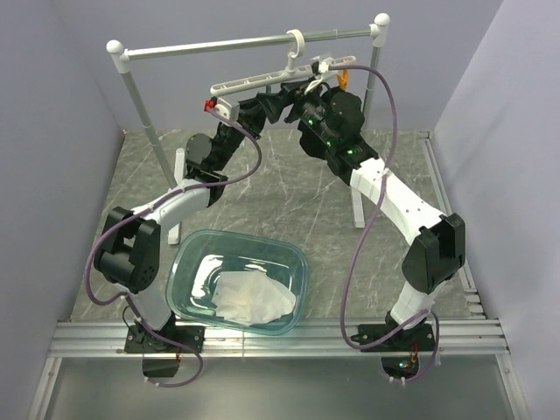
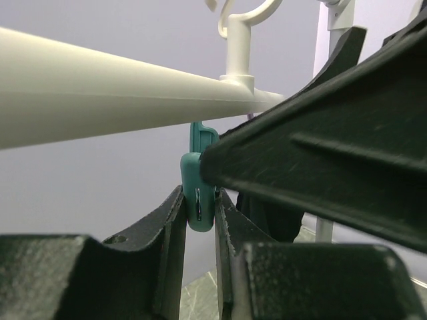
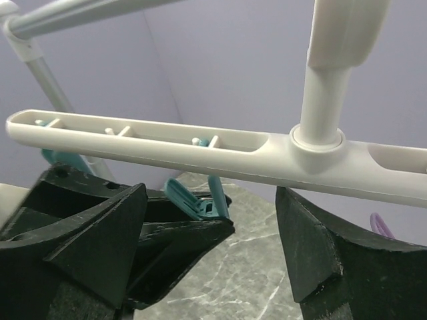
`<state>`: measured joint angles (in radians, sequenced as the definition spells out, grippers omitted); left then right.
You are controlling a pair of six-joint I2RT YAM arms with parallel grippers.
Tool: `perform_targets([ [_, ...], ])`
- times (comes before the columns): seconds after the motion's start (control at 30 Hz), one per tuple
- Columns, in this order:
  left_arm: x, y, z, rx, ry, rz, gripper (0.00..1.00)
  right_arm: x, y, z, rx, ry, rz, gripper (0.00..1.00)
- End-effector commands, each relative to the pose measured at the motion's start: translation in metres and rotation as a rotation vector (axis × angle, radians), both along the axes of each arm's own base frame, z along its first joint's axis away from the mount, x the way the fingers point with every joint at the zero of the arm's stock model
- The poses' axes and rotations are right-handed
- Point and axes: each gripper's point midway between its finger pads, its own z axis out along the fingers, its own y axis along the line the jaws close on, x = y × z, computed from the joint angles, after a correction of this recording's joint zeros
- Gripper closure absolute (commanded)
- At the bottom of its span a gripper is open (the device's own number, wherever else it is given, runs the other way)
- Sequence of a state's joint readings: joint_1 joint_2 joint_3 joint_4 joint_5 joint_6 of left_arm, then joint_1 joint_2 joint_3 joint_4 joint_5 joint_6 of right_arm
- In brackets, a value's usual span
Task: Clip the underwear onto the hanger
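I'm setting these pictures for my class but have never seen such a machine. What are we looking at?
This is a robot: two jointed arms, each ending in a two-finger hand. One picture looks down from above; the other two come from cameras on the wrists. On the table sits a clear teal tub holding the white underwear. Both arms reach up to the hanger on the rail. The left hand pinches a teal peg; the right hand is open just beneath the hanger's bar.

The white underwear (image 1: pixel 254 297) lies crumpled, low in the middle. The long white hanger (image 1: pixel 262 80) hangs tilted up top.
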<state>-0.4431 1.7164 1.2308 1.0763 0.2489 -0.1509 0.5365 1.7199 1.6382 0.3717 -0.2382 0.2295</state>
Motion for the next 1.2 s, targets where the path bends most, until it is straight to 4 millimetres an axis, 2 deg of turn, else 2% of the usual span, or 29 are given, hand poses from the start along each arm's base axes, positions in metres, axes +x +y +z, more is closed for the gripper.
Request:
perform_targets([
  [0.0, -0.028, -0.001, 0.041, -0.015, -0.116, -0.038, 0.94, 0.002, 0.0, 0.024, 0.014, -0.082, -0.031, 0.15],
  [0.33, -0.034, -0.006, 0.042, 0.011, -0.133, -0.063, 0.95, 0.008, 0.003, 0.029, 0.024, -0.095, -0.037, 0.16],
  [0.43, -0.036, -0.009, 0.042, 0.015, -0.135, -0.068, 0.95, 0.009, 0.006, 0.03, 0.027, -0.092, -0.028, 0.23],
  [0.53, -0.037, -0.009, 0.041, 0.02, -0.137, -0.07, 0.94, 0.008, 0.006, 0.032, 0.038, -0.09, -0.025, 0.38],
  [0.57, -0.037, -0.009, 0.042, 0.023, -0.14, -0.069, 0.91, 0.009, 0.007, 0.03, 0.037, -0.087, -0.025, 0.48],
  [0.63, -0.037, -0.009, 0.04, 0.026, -0.132, -0.068, 0.87, 0.008, 0.006, 0.032, 0.039, -0.09, -0.026, 0.59],
  [0.67, -0.037, -0.009, 0.041, 0.026, -0.135, -0.069, 0.8, 0.007, 0.007, 0.033, 0.042, -0.09, -0.022, 0.69],
  [0.73, -0.039, -0.009, 0.041, 0.03, -0.133, -0.068, 0.72, 0.007, 0.008, 0.033, 0.042, -0.088, -0.017, 0.78],
  [0.77, -0.039, -0.007, 0.041, 0.033, -0.132, -0.065, 0.64, 0.006, 0.009, 0.034, 0.045, -0.087, -0.013, 0.87],
  [0.87, -0.043, -0.004, 0.037, 0.054, -0.113, -0.061, 0.53, 0.006, 0.01, 0.038, 0.061, -0.08, -0.002, 1.0],
  [0.9, -0.048, -0.001, 0.041, 0.055, -0.117, -0.061, 0.51, 0.005, 0.011, 0.038, 0.062, -0.079, 0.003, 1.0],
  [1.07, -0.059, 0.007, 0.025, 0.091, -0.058, -0.059, 0.4, 0.004, 0.012, 0.038, 0.07, -0.069, 0.008, 1.0],
  [1.17, -0.065, 0.014, 0.016, 0.108, 0.006, -0.058, 0.39, 0.004, 0.012, 0.039, 0.072, -0.067, 0.011, 1.0],
])
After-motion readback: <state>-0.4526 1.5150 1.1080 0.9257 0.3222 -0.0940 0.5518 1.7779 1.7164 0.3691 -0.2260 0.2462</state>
